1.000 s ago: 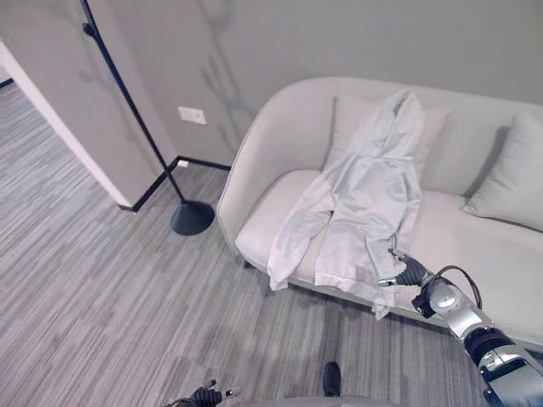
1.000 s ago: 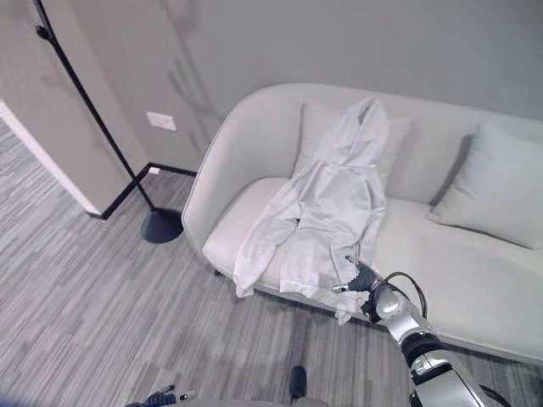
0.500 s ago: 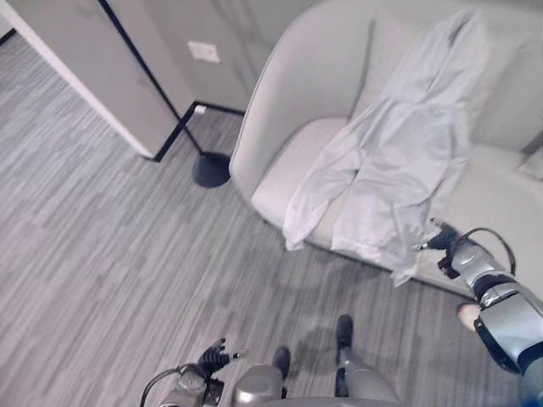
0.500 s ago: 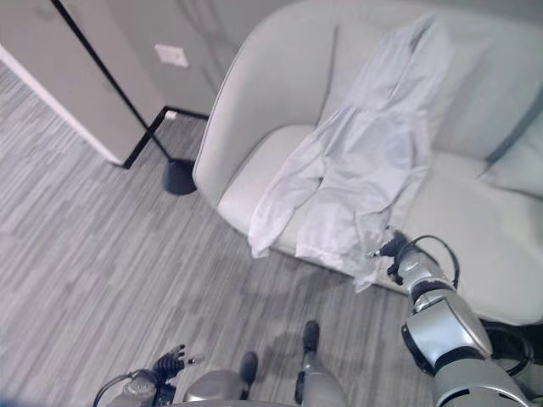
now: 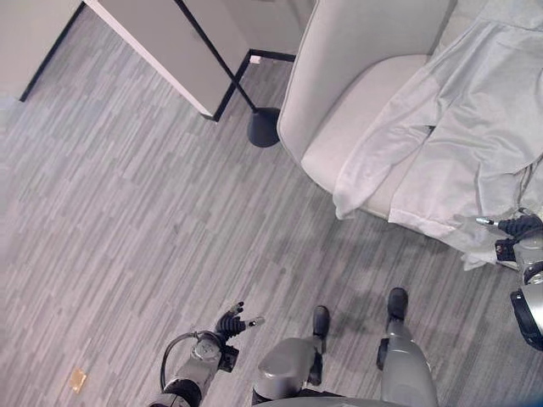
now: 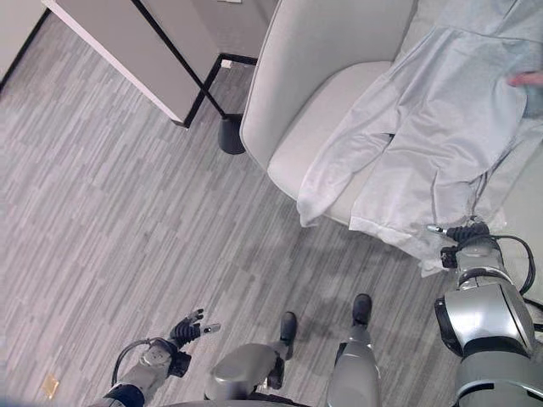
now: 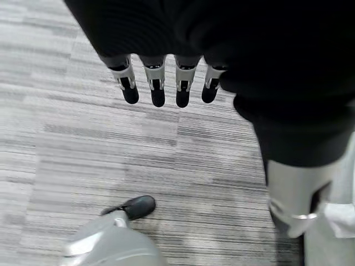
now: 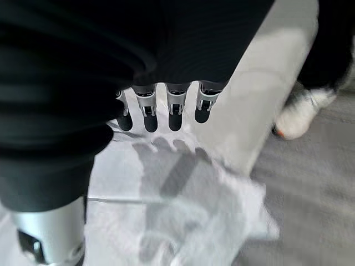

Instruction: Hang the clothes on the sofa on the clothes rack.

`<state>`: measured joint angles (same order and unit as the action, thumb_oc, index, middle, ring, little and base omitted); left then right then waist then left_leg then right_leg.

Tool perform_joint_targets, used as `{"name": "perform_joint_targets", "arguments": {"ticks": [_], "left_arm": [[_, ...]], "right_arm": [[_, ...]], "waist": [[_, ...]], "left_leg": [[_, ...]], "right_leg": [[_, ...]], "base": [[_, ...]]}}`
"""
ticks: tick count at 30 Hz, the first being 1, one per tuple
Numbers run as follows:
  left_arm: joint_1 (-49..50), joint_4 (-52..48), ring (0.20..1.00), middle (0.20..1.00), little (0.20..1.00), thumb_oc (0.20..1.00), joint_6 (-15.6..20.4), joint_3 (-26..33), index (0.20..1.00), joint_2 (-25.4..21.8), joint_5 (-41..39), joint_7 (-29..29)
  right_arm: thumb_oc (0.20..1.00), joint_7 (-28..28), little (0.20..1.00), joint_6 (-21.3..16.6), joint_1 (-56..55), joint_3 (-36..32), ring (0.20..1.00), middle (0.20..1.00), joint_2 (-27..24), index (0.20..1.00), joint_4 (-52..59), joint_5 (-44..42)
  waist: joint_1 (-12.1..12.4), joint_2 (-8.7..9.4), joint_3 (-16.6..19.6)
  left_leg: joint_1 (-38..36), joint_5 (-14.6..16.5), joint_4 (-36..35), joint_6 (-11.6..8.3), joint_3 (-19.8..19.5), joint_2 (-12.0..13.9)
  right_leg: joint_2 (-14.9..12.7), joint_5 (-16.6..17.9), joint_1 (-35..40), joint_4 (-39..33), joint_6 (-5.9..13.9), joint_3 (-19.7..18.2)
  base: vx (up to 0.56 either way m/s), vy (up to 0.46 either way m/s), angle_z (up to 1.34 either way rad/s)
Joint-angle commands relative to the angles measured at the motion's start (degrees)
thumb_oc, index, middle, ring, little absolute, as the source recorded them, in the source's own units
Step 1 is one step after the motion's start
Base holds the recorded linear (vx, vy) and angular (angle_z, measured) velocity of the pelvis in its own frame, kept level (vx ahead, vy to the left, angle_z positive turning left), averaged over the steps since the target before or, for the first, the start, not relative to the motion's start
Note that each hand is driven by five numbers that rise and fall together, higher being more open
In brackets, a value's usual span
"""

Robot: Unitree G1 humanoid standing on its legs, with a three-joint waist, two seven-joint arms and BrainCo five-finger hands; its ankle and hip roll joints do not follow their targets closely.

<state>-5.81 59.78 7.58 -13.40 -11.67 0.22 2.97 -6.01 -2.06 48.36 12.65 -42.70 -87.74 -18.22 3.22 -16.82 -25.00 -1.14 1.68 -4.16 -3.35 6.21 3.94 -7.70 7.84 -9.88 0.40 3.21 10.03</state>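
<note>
Pale grey fabric, that's the hoodie (image 5: 475, 144), spread down the seat of the light grey sofa (image 5: 356, 68) with one sleeve trailing over the front edge toward the striped grey floor (image 5: 127, 212). The head camera has tipped down sharply since a second ago: the sofa has slid up and to the right of the picture, and much more floor shows. The garment itself lies just as it did. The right hand (image 6: 462, 233) sits at the hoodie's lower hem by the sofa's front edge, as it did a second ago; its wrist view has the fingers (image 8: 150, 113) hanging straight and apart just above the crumpled cloth (image 8: 188, 210), nothing pinched between them. Down low on the robot's left, the left hand (image 5: 233, 322) now shows more fully over the floor, well apart from the sofa, and its own wrist view has the fingers (image 7: 158, 91) straight, spread and holding nothing. Against the wall corner stands the black pole (image 5: 216, 55) of the clothes rack, with its round base (image 5: 265, 127) just beside the sofa's end.
</note>
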Motion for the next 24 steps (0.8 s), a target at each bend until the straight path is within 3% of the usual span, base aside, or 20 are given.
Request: {"name": "perform_joint_targets", "arguments": {"ticks": [1,9,14,19,20,21,22,23,24], "left_arm": [[-1.3,3.9,1.0,1.0,1.0,1.0,1.4,-4.2,1.0,1.5,1.6,-1.3],[-1.3,0.6,1.0,1.0,1.0,1.0,2.2,-5.7,1.0,1.9,2.1,-1.9],[-1.3,0.5,1.0,1.0,1.0,1.0,2.6,-6.1,1.0,2.0,2.5,-1.9],[-2.7,3.4,1.0,1.0,1.0,1.0,3.3,-5.3,1.0,2.5,2.8,-2.5],[-3.0,4.0,1.0,1.0,1.0,1.0,3.4,-5.4,1.0,2.4,3.0,-2.6],[-3.6,4.5,1.0,1.0,1.0,1.0,3.3,-5.6,1.0,2.4,3.2,-2.6],[-3.9,4.7,1.0,1.0,1.0,1.0,3.2,-5.2,1.0,2.3,3.4,-2.7],[-3.8,4.7,1.0,1.0,1.0,1.0,3.2,-5.3,1.0,2.2,3.4,-2.7],[-4.3,5.0,1.0,1.0,1.0,1.0,3.1,-4.8,1.0,2.0,3.8,-2.7]], "right_arm": [[1.0,-1.3,1.0,-2.5,5.6,-0.3,1.0,1.0,-0.9,1.0,-4.3,-5.0],[1.0,-2.5,1.0,-3.9,7.2,-1.7,1.0,1.0,-1.0,1.0,-0.5,-5.6],[1.0,-2.7,1.0,-4.8,4.8,-2.6,1.0,1.0,0.1,1.0,1.5,-5.1],[1.0,-4.0,1.0,-6.0,-5.1,-5.7,1.0,1.0,6.2,1.0,12.4,-0.1],[1.0,-4.4,1.0,-6.0,-7.7,-6.7,1.0,1.0,8.1,1.0,16.2,1.5],[1.0,-4.6,1.0,-6.1,-13.1,-7.8,1.0,1.0,10.9,1.0,24.2,5.9],[1.0,-4.7,1.0,-5.9,-16.0,-8.1,1.0,1.0,11.3,1.0,27.9,9.1],[1.0,-4.8,1.0,-5.8,-16.2,-8.3,1.0,1.0,11.4,1.0,28.2,9.2],[1.0,-4.1,1.0,-5.5,-20.8,-7.9,1.0,1.0,11.4,1.0,34.3,15.8]], "waist": [[0.1,-4.91,-3.7],[-0.9,-7.5,-4.8],[-1.6,-6.93,-4.8],[-2.9,-3.29,-4.8],[-3.2,-2.16,-4.8],[-3.8,0.11,-4.4],[-4.1,1.4,-3.7],[-4.0,1.44,-3.7],[-4.5,3.61,-2.2]], "left_leg": [[-2.0,-4.0,-0.8,-1.41,-0.8,7.5],[-1.0,-3.5,-0.8,-1.94,-0.9,6.5],[-2.0,-3.1,-0.8,-1.9,-1.1,6.6],[-4.2,-2.7,-0.8,-1.51,-1.1,6.7],[-4.7,-2.6,-0.8,-1.39,-1.1,6.7],[-5.3,-2.6,-0.8,-1.21,-1.0,6.7],[-5.7,-2.7,-0.8,-1.12,-1.0,6.7],[-5.7,-2.7,-0.8,-1.12,-1.0,6.7],[-6.3,-3.2,-0.8,-0.87,-0.9,6.8]], "right_leg": [[-2.8,-3.5,-5.0,18.9,4.72,-5.0],[-3.3,-3.9,-6.5,19.5,4.27,-4.2],[-2.7,-3.8,-5.1,19.0,4.14,-3.7],[-1.2,-4.0,-3.0,18.2,3.66,-3.5],[-0.8,-4.0,-2.4,17.8,3.46,-3.4],[-0.2,-4.1,-1.5,16.9,2.97,-3.1],[0.0,-4.1,-1.0,16.1,2.69,-3.0],[0.0,-4.1,-1.0,16.1,2.69,-3.0],[0.6,-4.0,-0.4,14.4,2.05,-2.9]], "base": [[0.05,-0.005,0.46],[0.02,-0.001,0.05],[0.0,0.0,0.0],[0.0,-0.038,0.02],[-0.02,-0.115,0.01],[-0.01,-0.125,-0.01],[-0.01,-0.091,-0.04],[0.0,-0.081,-0.01],[-0.01,-0.052,0.01]]}}
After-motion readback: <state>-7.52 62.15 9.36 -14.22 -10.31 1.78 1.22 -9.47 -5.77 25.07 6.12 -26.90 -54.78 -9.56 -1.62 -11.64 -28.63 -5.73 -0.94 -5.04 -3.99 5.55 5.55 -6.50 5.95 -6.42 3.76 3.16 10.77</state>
